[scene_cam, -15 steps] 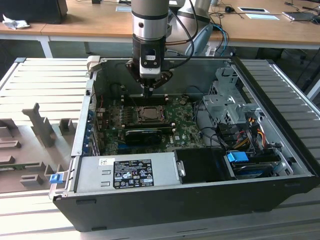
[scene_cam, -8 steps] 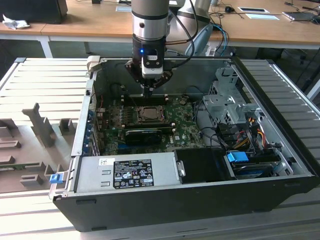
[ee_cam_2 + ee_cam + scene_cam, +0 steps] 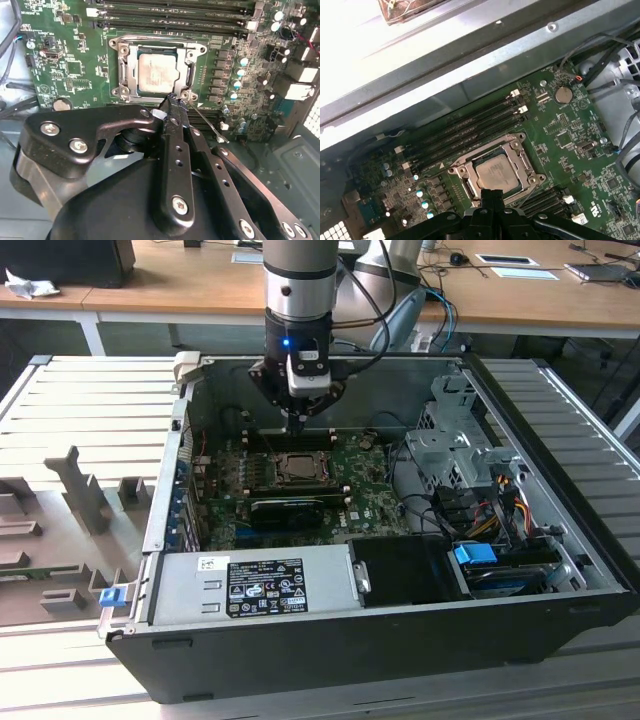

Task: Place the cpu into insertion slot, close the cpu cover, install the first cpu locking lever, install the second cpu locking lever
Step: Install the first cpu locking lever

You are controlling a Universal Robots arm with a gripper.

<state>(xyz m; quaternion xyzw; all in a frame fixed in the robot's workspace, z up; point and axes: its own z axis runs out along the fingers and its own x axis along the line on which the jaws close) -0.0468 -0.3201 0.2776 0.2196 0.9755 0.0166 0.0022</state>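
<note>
The cpu (image 3: 156,75) lies flat in the socket (image 3: 115,45), and the cover (image 3: 129,70) seems to be down around it. The gripper (image 3: 172,97) has its jaws drawn together, with no gap to see. Its tip is at one corner of the socket, just beside the thin lever (image 3: 207,125). The lever's long axis slants away from that corner. Whether the tip pinches the lever I cannot tell, because the gripper hides it. In the exterior view the gripper (image 3: 300,420) stands over the socket's far edge.

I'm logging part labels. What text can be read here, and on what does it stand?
On the power supply label: print too small to read.
On the motherboard: white markings, too small to read.
On the cpu: faint marks, unreadable.
No text can be quoted.
</note>
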